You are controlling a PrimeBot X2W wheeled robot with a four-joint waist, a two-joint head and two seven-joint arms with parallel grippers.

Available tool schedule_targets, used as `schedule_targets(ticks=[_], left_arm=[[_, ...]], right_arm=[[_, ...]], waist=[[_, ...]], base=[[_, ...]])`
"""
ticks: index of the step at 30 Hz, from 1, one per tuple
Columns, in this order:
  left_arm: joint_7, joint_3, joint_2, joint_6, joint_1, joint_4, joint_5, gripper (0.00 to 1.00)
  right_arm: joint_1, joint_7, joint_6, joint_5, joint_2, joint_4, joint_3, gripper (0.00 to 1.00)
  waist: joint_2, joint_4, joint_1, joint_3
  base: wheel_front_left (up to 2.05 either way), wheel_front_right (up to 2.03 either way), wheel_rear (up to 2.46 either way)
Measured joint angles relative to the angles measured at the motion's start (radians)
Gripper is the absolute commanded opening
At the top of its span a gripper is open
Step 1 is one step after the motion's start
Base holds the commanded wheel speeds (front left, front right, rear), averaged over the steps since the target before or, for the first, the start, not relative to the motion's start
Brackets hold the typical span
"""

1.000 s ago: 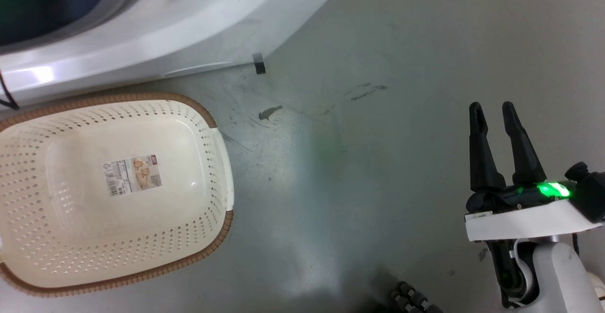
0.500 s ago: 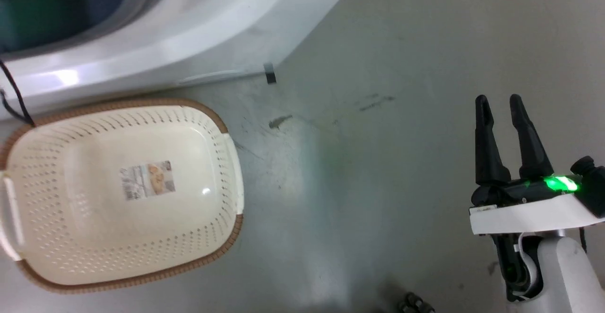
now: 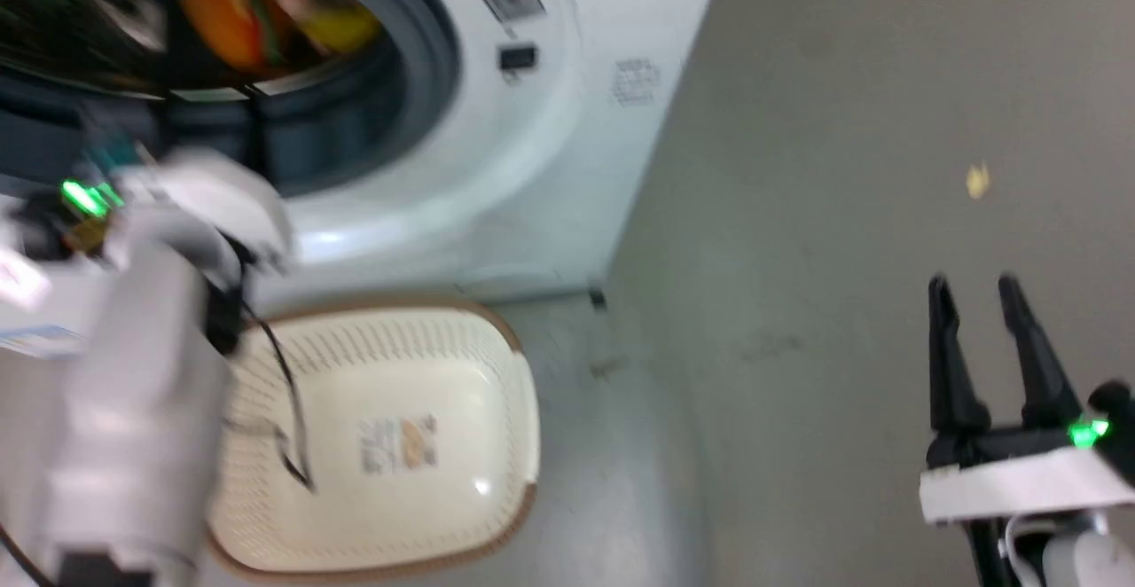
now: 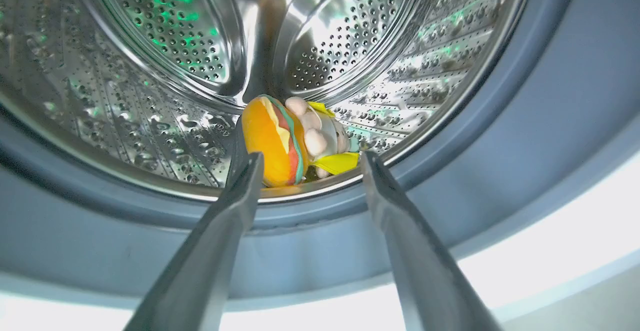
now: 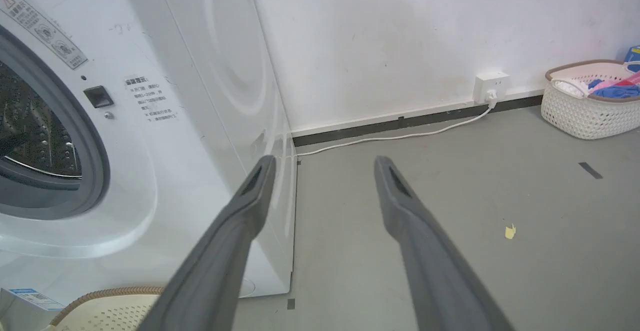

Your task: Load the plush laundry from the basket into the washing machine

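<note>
The plush laundry (image 4: 280,141), an orange-bunned burger toy, lies on the steel drum floor of the washing machine (image 4: 525,171), just inside the grey rubber ring. My left gripper (image 4: 311,160) is open at the opening, its fingertips short of the toy and holding nothing. From the head the toy (image 3: 226,11) shows blurred inside the washing machine (image 3: 532,152), with my pale left forearm (image 3: 133,410) reaching toward it. The basket (image 3: 497,374) sits empty on the floor before the washer. My right gripper (image 3: 975,290) stands open and empty over bare floor, far right.
A second white basket (image 5: 590,106) holding clothes stands by the wall at the right. A wall socket (image 5: 492,86) feeds a white cable along the skirting. A yellow scrap (image 5: 510,231) lies on the grey floor. Open floor stretches right of the washer.
The head camera has swung up, bringing the washer opening, the toy inside it and my left arm into the picture. The basket stays empty and the right gripper stays open.
</note>
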Motion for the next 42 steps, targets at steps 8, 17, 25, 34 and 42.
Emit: schedule_targets(ticks=[8, 17, 25, 34, 42], left_arm=[[-0.06, 0.054, -0.104, -0.004, 0.307, -0.253, -0.071, 1.0], [-0.06, 0.074, -0.162, 0.041, 0.774, -0.621, -0.034, 1.0], [-0.06, 0.078, -0.207, 0.052, 0.931, -0.732, 0.01, 1.0], [-0.06, 0.149, -0.247, -0.019, 0.99, -0.758, -0.022, 1.0], [-0.059, 0.156, -0.257, -0.05, 0.992, -0.736, 0.012, 0.0]], right_arm=[[0.096, 0.0, 0.0, -0.05, 0.001, -0.006, -0.002, 1.0], [0.168, 0.0, 0.0, -0.101, 0.008, -0.009, 0.051, 1.0], [0.203, 0.0, 0.0, -0.104, 0.015, -0.005, 0.068, 1.0], [0.231, 0.0, 0.0, -0.104, 0.029, 0.007, 0.082, 1.0], [0.23, 0.0, 0.0, -0.103, 0.031, 0.008, 0.081, 0.0]], waist=[[0.0, 0.08, -0.0001, -0.201], [-0.0001, 0.153, -0.0001, -0.37], [0.0, 0.192, 0.0002, -0.408], [0.0, 0.199, 0.0002, -0.423], [0.0, 0.205, 0.0004, -0.414]], base=[[0.0, 0.0, 0.0], [0.0, 0.0, 0.0], [0.0, 0.0, 0.0], [0.0, 0.0, 0.0], [0.0, 0.0, 0.0]])
